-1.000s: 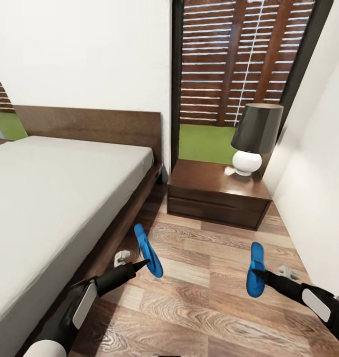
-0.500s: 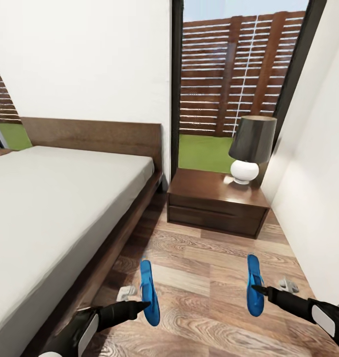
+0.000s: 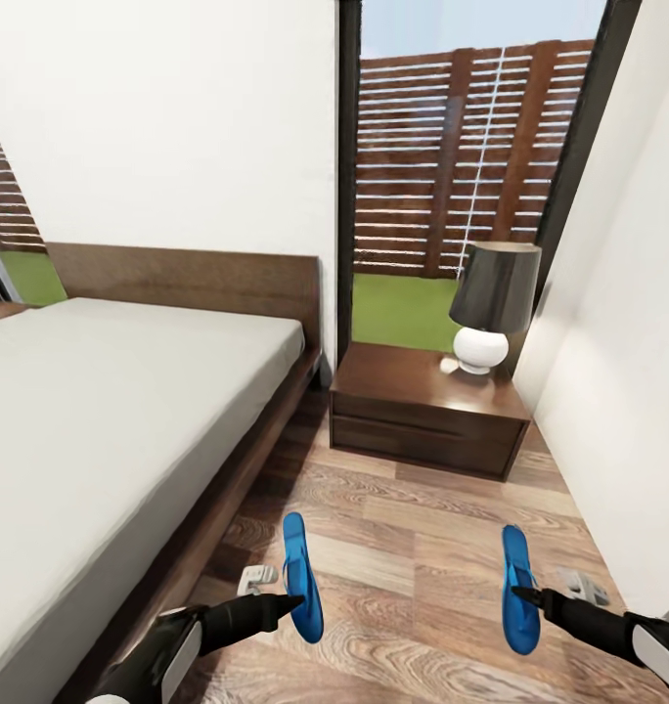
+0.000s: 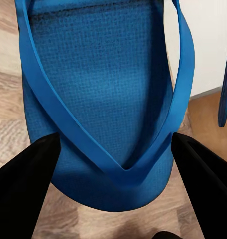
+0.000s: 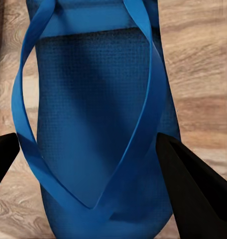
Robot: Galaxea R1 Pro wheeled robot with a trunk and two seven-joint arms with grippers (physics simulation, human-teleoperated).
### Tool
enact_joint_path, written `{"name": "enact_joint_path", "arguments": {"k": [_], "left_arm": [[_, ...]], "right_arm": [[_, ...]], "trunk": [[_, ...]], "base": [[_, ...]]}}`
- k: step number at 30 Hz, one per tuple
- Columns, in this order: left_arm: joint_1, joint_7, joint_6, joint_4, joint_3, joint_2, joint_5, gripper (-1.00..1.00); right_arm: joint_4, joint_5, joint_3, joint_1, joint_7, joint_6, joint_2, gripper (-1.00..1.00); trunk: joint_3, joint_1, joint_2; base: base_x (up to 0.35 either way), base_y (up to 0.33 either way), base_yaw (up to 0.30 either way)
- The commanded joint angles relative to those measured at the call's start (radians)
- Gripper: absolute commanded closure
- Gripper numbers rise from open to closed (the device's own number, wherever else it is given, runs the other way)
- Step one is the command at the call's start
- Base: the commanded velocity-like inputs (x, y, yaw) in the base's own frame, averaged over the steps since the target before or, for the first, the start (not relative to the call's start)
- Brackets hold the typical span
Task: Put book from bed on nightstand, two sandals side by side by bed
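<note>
Holding one blue sandal each: left gripper [image 3: 293, 603] clamped on the left sandal [image 3: 301, 576] near the bed [image 3: 129, 391] frame, right gripper [image 3: 519, 593] clamped on the right sandal [image 3: 518, 589]. Both sandals hang edge-on above the wood floor [image 3: 403, 548], well apart. Nightstand [image 3: 427, 411] with lamp [image 3: 491, 303] ahead. Book not visible.

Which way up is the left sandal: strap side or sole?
Strap side up. The left sandal shows its thong straps on top, between the left end effector fingers; whether they clamp it is unclear.
</note>
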Motion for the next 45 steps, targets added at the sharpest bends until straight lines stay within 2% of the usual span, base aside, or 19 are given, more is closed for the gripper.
{"name": "enact_joint_path", "arguments": {"k": [1,7,9,10,12,13,15,17,20,23,25,27,30,32,45], "left_arm": [[0.0,-0.004,0.01,0.0,0.004,-0.001,0.004,1.0],[0.0,-0.002,0.01,0.002,0.004,-0.001,0.004,1.0],[0.0,-0.002,0.009,0.005,0.004,-0.001,0.005,1.0],[0.0,-0.002,0.008,0.013,0.004,-0.001,0.005,1.0],[0.0,-0.002,-0.011,0.045,0.004,-0.001,0.004,1.0],[0.0,-0.002,-0.02,0.054,0.004,-0.001,0.004,1.0],[0.0,-0.002,-0.068,0.092,0.005,-0.001,0.004,1.0],[0.0,-0.002,-0.11,0.13,0.005,0.001,0.005,1.0],[0.0,-0.002,-0.126,0.165,0.005,0.005,0.005,1.0],[0.0,-0.003,-0.146,0.192,0.005,0.006,0.005,1.0],[0.0,-0.003,-0.159,0.201,0.005,0.007,0.006,1.0],[0.001,-0.004,-0.165,0.21,0.005,0.007,0.006,1.0],[0.001,-0.004,-0.167,0.213,0.005,0.007,0.007,1.0],[0.001,-0.003,-0.168,0.214,0.005,0.007,0.007,1.0],[0.004,-0.002,-0.17,0.216,0.005,0.007,0.007,1.0]], "right_arm": [[0.007,-0.012,0.001,0.003,0.002,0.01,0.0,1.0],[0.02,-0.01,0.005,0.011,0.002,0.01,0.007,1.0],[0.02,0.016,0.012,0.011,0.003,0.01,0.055,1.0],[0.02,0.048,0.017,0.011,0.003,0.01,0.089,1.0],[0.021,0.147,0.023,0.011,0.003,0.01,0.154,1.0],[0.021,0.175,0.023,0.011,0.003,0.01,0.168,1.0],[0.021,0.272,0.025,0.011,0.004,0.009,0.212,1.0],[0.021,0.328,0.026,0.011,0.006,0.009,0.234,1.0],[0.022,0.346,0.025,0.011,0.052,0.009,0.238,1.0],[0.033,0.354,0.025,0.012,0.201,0.004,0.235,1.0],[0.072,0.356,0.025,0.013,0.272,-0.046,0.234,1.0],[0.145,0.356,0.025,0.013,0.306,-0.161,0.235,1.0],[0.178,0.356,0.025,0.013,0.317,-0.242,0.236,1.0],[0.188,0.355,0.025,0.013,0.317,-0.269,0.238,1.0],[0.196,0.354,0.025,0.013,0.31,-0.29,0.242,1.0]], "trunk": [[0.002,-0.004,0.007],[0.021,-0.027,0.049],[0.027,-0.035,0.063],[0.031,-0.039,0.07],[0.037,-0.046,0.084],[0.04,-0.05,0.091],[0.046,-0.058,0.105],[0.052,-0.065,0.119],[0.062,-0.077,0.14],[0.071,-0.088,0.161],[0.078,-0.096,0.175],[0.084,-0.104,0.189],[0.093,-0.115,0.21],[0.099,-0.123,0.224],[0.14,-0.173,0.315]], "base": [[0.0,0.0,0.0],[0.0,0.0,0.0],[0.0,0.0,0.0],[0.0,0.0,0.0],[0.0,0.0,0.0],[0.0,0.0,0.0],[0.0,0.0,0.0],[0.0,0.0,0.0],[0.0,0.0,0.0],[0.0,0.0,0.0],[0.0,0.0,0.0],[0.0,0.0,0.0],[0.0,0.0,0.0],[0.0,0.0,0.0],[0.0,0.0,0.0]]}}
